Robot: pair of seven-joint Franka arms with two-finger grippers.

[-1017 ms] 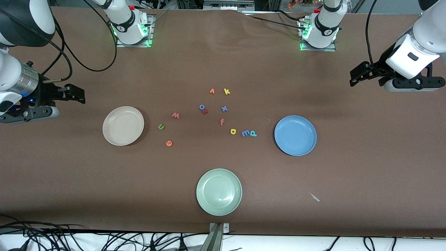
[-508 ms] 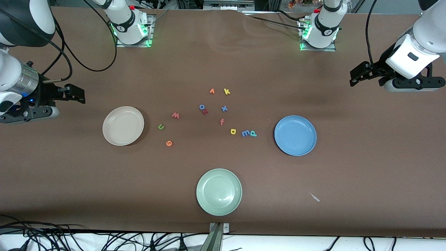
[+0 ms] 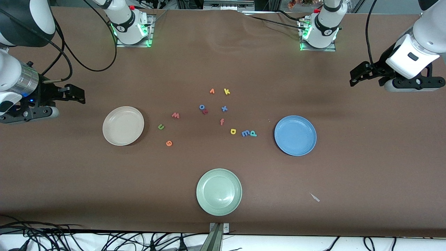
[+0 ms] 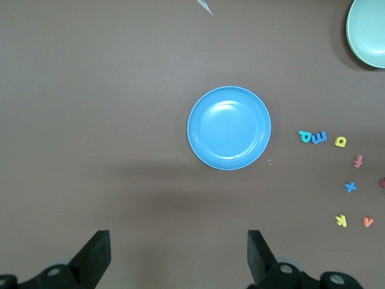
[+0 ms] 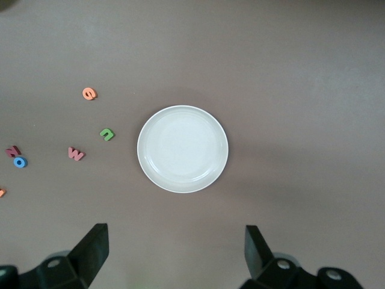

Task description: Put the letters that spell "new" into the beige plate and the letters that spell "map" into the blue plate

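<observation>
- Change since a second ago: none. Both arms hold the same poses, no letter has shifted — the task has not begun, all six letters still to move.
- Left gripper [image 4: 174, 265]: raised over bare table at the left arm's end, jaws spread wide, nothing between them. It waits.
- Right gripper [image 5: 171, 259]: raised over bare table at the right arm's end, jaws likewise wide apart and empty. Also idle.
- Blue plate [image 3: 295, 135]: empty, ahead of the left jaws in the left wrist view, well apart from them.
- Beige plate [image 3: 123, 126]: empty, ahead of the right jaws in the right wrist view, well apart.
- "map" letters: yellow a [image 3: 233, 131], blue m [image 3: 246, 133] and teal p [image 3: 253, 133] lie in a row past the blue plate from the left jaws; m and p touch or nearly so, a sits just beside them.
- "new" letters: pinkish-red w [image 3: 175, 115], green n [image 3: 161, 127], orange e [image 3: 169, 143] lie loosely spread past the beige plate from the right jaws, apart from one another.
- Distractors in the middle cluster: yellow k [image 3: 227, 91], pinkish-red f [image 3: 222, 122], blue x [image 3: 224, 108], blue o [image 3: 202, 107] touching a dark red letter [image 3: 205, 112]. Pale green plate [image 3: 219, 191] sits empty.
- Judgement: each arm has its own set on its own side — m and p so close may make a clean single pick awkward.
</observation>
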